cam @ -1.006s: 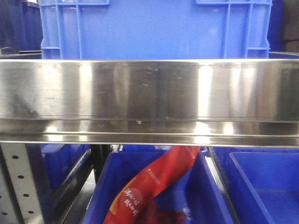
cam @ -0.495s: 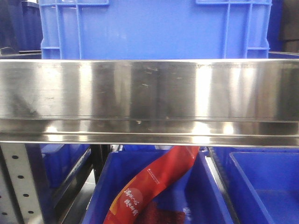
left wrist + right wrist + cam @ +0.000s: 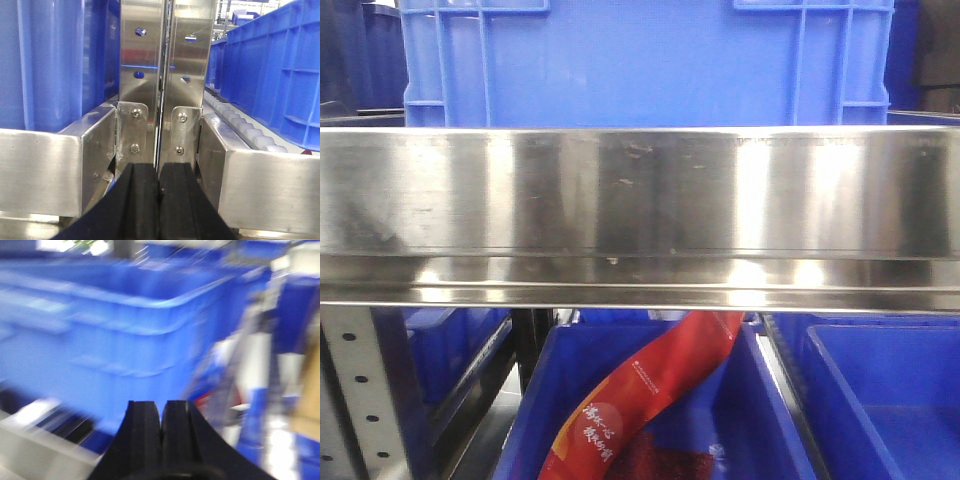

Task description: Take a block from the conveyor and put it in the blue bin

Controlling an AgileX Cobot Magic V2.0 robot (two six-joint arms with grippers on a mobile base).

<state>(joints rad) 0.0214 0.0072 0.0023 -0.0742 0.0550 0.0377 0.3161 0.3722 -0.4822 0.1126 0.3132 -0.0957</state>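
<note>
Your left gripper (image 3: 159,200): black fingers pressed together, facing steel uprights (image 3: 165,75). Right gripper (image 3: 161,432): fingers together too, empty; blue bin (image 3: 115,340) blurred behind.

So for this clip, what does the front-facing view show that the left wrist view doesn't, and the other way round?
Only the front-facing view shows the wide steel rail running across the frame, and below it a lower blue bin holding a red printed packet.

Only the left wrist view shows the left gripper, its black fingers pressed together with nothing between them, facing two upright steel posts, with a row of rollers to the right.

Both show blue crates and brushed steel framing. Neither shows a block or a conveyor belt.
</note>
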